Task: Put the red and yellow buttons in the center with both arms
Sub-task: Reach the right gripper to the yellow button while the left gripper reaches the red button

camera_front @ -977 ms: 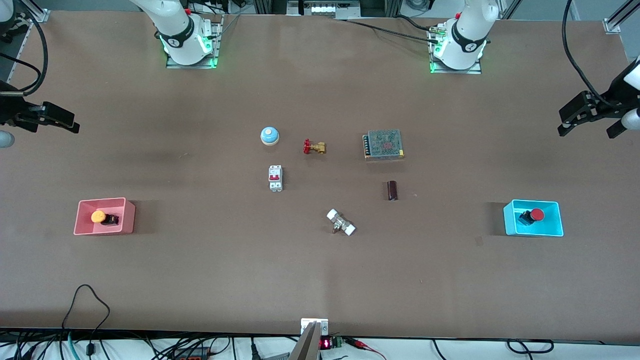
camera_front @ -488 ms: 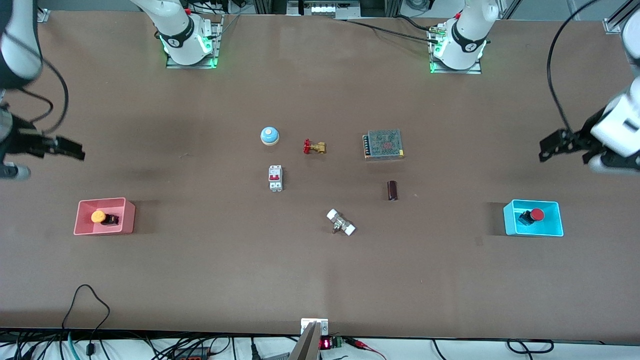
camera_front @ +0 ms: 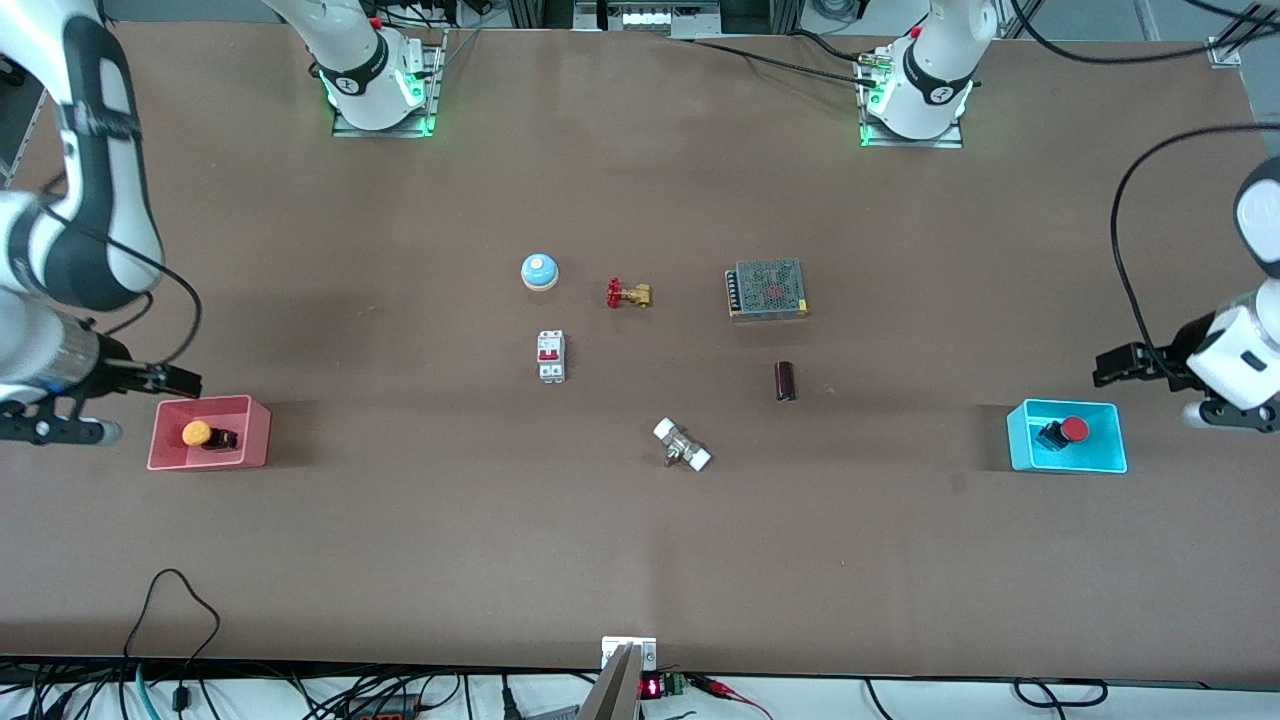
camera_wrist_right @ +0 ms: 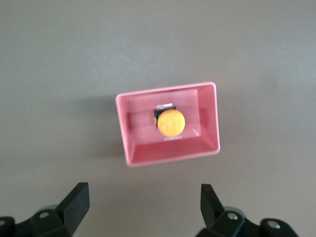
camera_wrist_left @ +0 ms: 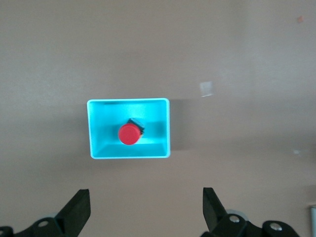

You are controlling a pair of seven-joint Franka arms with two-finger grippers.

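Note:
The yellow button (camera_front: 197,433) lies in the pink tray (camera_front: 255,432) toward the right arm's end of the table. The red button (camera_front: 1073,429) lies in the cyan tray (camera_front: 1098,462) toward the left arm's end. My right gripper (camera_front: 183,381) hangs open and empty over the table beside the pink tray. In the right wrist view the yellow button is ahead of the open fingers. My left gripper (camera_front: 1108,367) hangs open and empty beside the cyan tray. In the left wrist view the red button is ahead of the open fingers. The brown center (camera_front: 665,365) holds several things.
Around the center lie a blue-and-white dome (camera_front: 539,271), a red-handled brass valve (camera_front: 628,294), a mesh-topped power supply (camera_front: 767,289), a white circuit breaker (camera_front: 551,356), a dark cylinder (camera_front: 785,381) and a white-ended fitting (camera_front: 682,446).
Both arms have swung in from the table's ends and come down toward their trays. Both grippers stay open. The buttons have not moved.

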